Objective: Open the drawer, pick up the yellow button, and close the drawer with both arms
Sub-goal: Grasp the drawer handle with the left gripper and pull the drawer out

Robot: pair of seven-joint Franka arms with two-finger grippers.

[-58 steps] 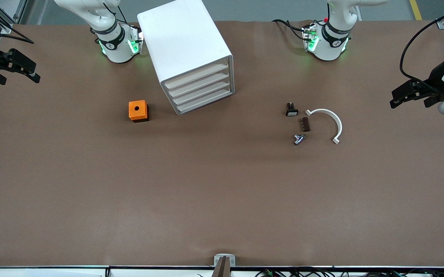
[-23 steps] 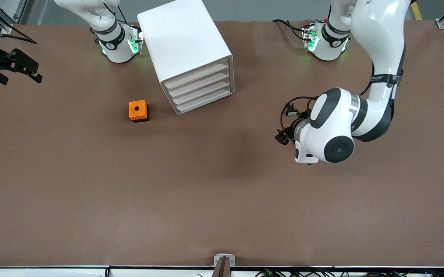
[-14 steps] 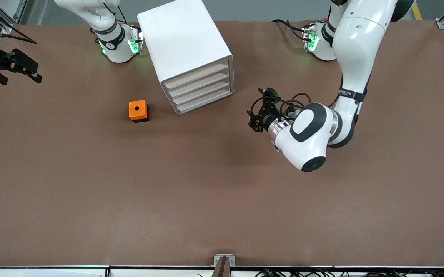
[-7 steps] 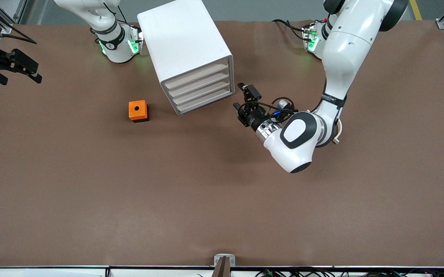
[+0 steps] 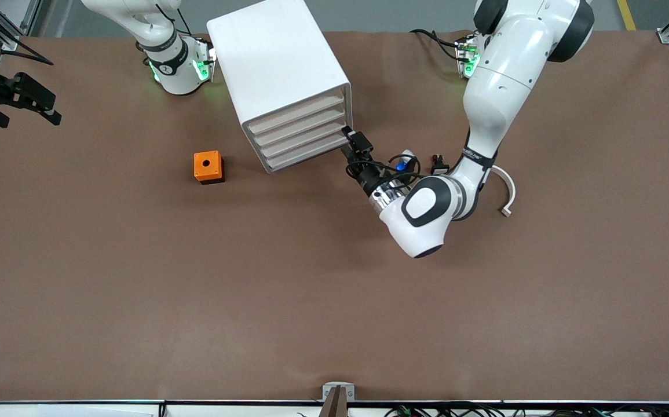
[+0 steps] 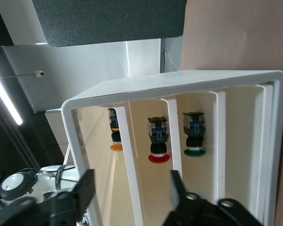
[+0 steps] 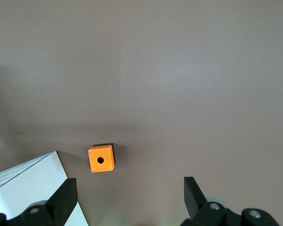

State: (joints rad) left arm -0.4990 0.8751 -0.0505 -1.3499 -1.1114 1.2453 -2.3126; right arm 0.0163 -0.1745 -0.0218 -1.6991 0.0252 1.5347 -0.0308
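While your left gripper, fingers spread, sits at the cabinet front, hook the drawer and pull; the right gripper waits spread too.

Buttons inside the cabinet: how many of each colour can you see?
Orange button: 1
Red button: 1
Green button: 1
Total: 3
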